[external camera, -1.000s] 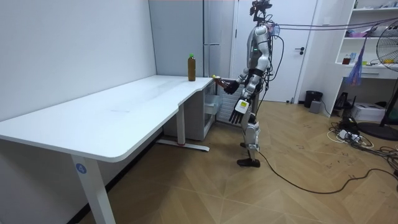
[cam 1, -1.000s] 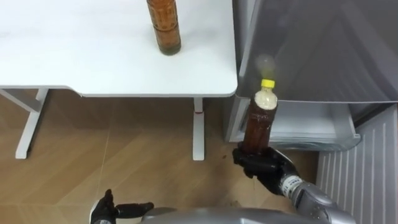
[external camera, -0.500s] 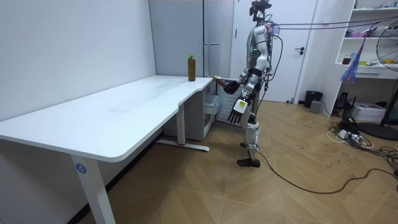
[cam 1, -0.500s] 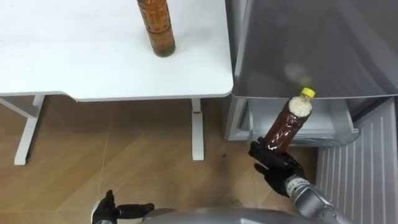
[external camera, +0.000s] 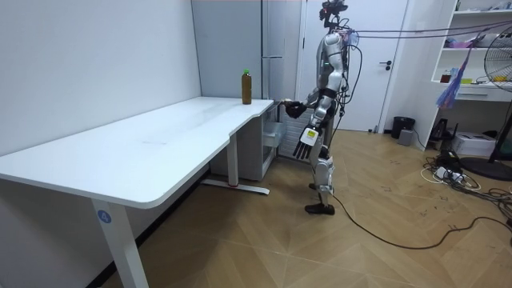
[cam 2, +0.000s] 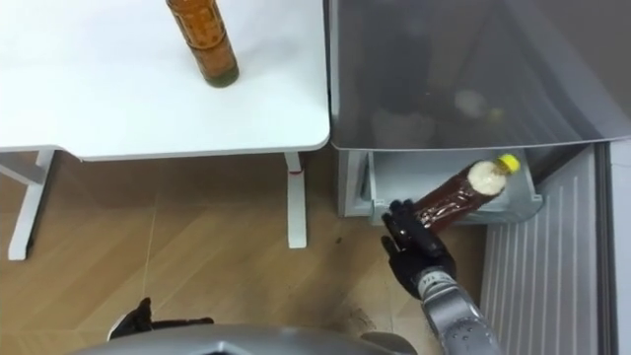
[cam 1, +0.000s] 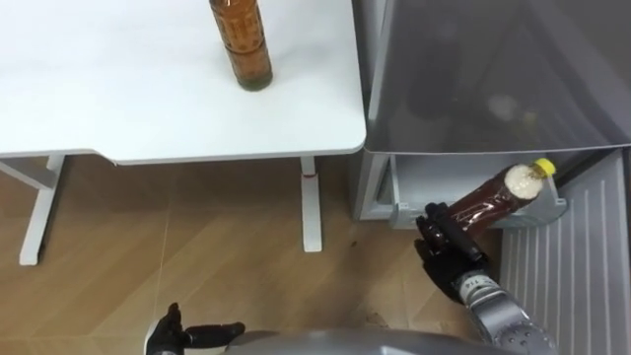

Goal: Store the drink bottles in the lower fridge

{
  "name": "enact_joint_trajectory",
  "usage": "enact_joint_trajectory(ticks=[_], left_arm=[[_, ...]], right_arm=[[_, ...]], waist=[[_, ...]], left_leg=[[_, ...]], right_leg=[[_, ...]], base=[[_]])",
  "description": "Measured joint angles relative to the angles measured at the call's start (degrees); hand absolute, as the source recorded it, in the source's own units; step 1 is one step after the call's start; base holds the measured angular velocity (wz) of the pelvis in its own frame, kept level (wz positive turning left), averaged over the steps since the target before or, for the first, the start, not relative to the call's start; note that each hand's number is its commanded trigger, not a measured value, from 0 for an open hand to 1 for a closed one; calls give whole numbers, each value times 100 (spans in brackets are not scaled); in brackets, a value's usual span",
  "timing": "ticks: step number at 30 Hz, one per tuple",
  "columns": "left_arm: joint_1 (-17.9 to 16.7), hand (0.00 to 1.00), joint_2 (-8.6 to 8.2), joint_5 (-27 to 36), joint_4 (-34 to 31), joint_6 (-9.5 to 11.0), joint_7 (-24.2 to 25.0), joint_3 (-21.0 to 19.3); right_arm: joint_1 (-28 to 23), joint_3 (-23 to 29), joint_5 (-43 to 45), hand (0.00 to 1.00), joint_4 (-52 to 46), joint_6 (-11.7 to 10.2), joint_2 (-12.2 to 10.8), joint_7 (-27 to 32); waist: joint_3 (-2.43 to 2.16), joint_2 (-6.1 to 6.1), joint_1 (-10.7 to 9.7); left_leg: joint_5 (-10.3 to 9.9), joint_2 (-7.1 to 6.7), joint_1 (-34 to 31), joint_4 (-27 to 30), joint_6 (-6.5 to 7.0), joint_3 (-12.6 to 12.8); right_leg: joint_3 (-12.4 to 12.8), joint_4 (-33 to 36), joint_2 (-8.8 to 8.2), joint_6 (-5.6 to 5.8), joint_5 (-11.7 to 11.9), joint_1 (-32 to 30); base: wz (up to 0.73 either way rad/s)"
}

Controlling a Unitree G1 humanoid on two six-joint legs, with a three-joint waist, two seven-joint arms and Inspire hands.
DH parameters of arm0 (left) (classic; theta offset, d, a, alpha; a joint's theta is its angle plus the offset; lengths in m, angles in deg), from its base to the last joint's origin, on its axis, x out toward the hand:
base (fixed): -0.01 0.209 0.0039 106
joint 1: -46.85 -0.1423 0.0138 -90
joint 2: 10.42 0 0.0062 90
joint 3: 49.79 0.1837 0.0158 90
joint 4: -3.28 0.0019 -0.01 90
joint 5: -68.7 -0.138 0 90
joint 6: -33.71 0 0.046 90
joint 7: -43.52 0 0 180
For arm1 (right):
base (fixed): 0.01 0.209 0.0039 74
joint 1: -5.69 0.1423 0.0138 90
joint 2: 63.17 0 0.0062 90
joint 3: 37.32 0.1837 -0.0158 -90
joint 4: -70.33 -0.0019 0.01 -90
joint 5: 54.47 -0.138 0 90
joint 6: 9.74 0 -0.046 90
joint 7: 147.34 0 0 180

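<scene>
A white table [cam 1: 118,94] is standing on a wood floor [cam 1: 197,256]. A door [external camera: 396,88] and shelves [external camera: 480,90] are showing beyond.

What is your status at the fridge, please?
Right hand shut on bottle, tilted cap-first toward open lower fridge. Left hand open, idle. Second bottle on table.

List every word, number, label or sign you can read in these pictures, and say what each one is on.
Held bottle in the right hand: any print too blurred to read.
Second bottle, standing on the table: label too blurred to read.
Round blue sticker on the table's leg: mark too small to read.
No text is legible anywhere.
</scene>
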Motion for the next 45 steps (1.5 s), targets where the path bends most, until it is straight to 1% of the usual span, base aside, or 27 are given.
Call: enact_joint_trajectory(ticks=[4,7,9,12,13,20,23,24,25,29,32,33,35,37,38,40,41,42,43,44,45], left_arm=[[23,0,1,0,17,1,-86,71],[39,0,-4,1,98,1,-92,107],[37,0,-8,3,107,1,-93,152],[41,0,-21,2,158,0,-89,211],[41,0,-25,0,167,0,-86,211],[73,0,-22,1,204,-2,-88,220],[97,0,-8,-4,205,0,-66,208],[97,0,8,-8,199,0,-50,204],[93,0,18,-14,195,0,-30,178],[113,0,54,-14,199,1,62,110],[125,0,89,2,197,1,83,110],[146,0,107,3,200,0,88,113],[200,0,147,-5,200,-19,104,140],[215,0,165,-4,192,-51,157,164],[216,0,176,-4,191,-60,167,166],[274,0,207,0,189,-126,230,180],[311,0,217,-2,192,-153,252,184],[383,0,243,-5,199,-203,304,199],[448,0,261,-3,213,-257,355,214],[469,0,261,-2,212,-273,367,218],[490,0,259,-7,211,-281,406,222]], right_arm=[[0,1,-617,100,5,-123,-9,0],[0,0,-693,100,42,-192,-20,-3],[0,0,-746,100,76,-210,-20,-12],[0,-3,-850,100,212,-211,-22,-14],[0,-5,-850,100,258,-211,-23,-14],[27,-9,-852,100,270,-218,-27,-22],[148,-10,-843,100,272,-222,-12,-22],[218,-11,-827,100,314,-223,-11,-33],[291,-11,-790,100,406,-223,-11,-72],[590,-14,-771,100,716,-223,-8,-174],[724,-18,-775,100,849,-217,-3,-191],[842,-18,-777,100,963,-215,21,-193],[995,-16,-775,100,1115,-212,75,-214],[1254,-2,-777,100,1412,-133,150,-254],[1315,28,-779,100,1465,-103,158,-257],[1710,165,-803,100,1792,-43,161,-280],[1825,214,-815,100,1901,-25,161,-288],[2003,282,-879,100,2100,-4,174,-315],[2092,388,-981,100,2244,24,179,-331],[2124,425,-1019,100,2312,33,188,-336],[2158,451,-1027,100,2409,32,218,-360]], waist=[[8,10,-5],[20,25,-6],[25,63,-6],[-1,105,-3],[-3,108,-2],[8,87,-2],[14,73,1],[31,46,1],[39,15,12],[37,-31,32],[35,-30,39],[22,-18,33],[27,-24,18],[30,-30,42],[29,-28,45],[22,-11,44],[20,-7,46],[23,4,67],[26,8,125],[23,14,153],[30,33,195]], left_leg=[[1,0,25,1,1,7],[-2,-1,33,0,5,7],[-2,-1,31,-1,5,5],[-1,-1,30,1,7,-5],[1,-1,29,2,8,-5],[1,-5,10,1,8,-5],[2,-8,-105,5,9,-6],[4,-8,-120,7,13,-8],[4,-8,-122,12,13,-9],[4,-11,-229,38,13,-14],[4,-11,-320,79,13,-45],[5,-11,-393,90,13,-72],[6,-14,-477,93,15,-155],[7,-15,-528,98,16,-200],[7,-16,-562,107,16,-201],[7,-16,-728,149,17,-226],[7,-16,-792,175,17,-255],[8,-19,-883,208,18,-334],[10,-20,-929,213,18,-355],[10,-20,-956,222,19,-365],[10,-23,-994,224,19,-405]], right_leg=[[-4,22,-3,0,0,15],[0,0,-4,9,-6,5],[5,2,-2,9,-6,-6],[3,4,-2,9,-6,-4],[3,4,-2,9,-6,-7],[10,-7,-5,14,-10,-29],[4,7,-10,14,-10,-107],[-1,7,-10,12,-9,-114],[-10,4,-11,12,-9,-112],[-28,1,-17,13,-8,-207],[-75,1,-19,12,-7,-239],[-106,17,-25,9,-5,-303],[-178,19,-28,2,0,-352],[-188,25,-26,-1,2,-409],[-189,25,-26,-1,2,-434],[-192,45,-27,-13,12,-583],[-195,64,-27,-16,13,-637],[-219,104,-28,-17,14,-724],[-234,101,-28,-18,14,-758],[-247,103,-28,-18,15,-773],[-302,103,-31,-18,15,-792]], base=[[0],[0],[0],[0],[0],[0],[1],[4],[4],[2],[8],[13],[14],[3],[0],[0],[7],[8],[8],[9],[13]])
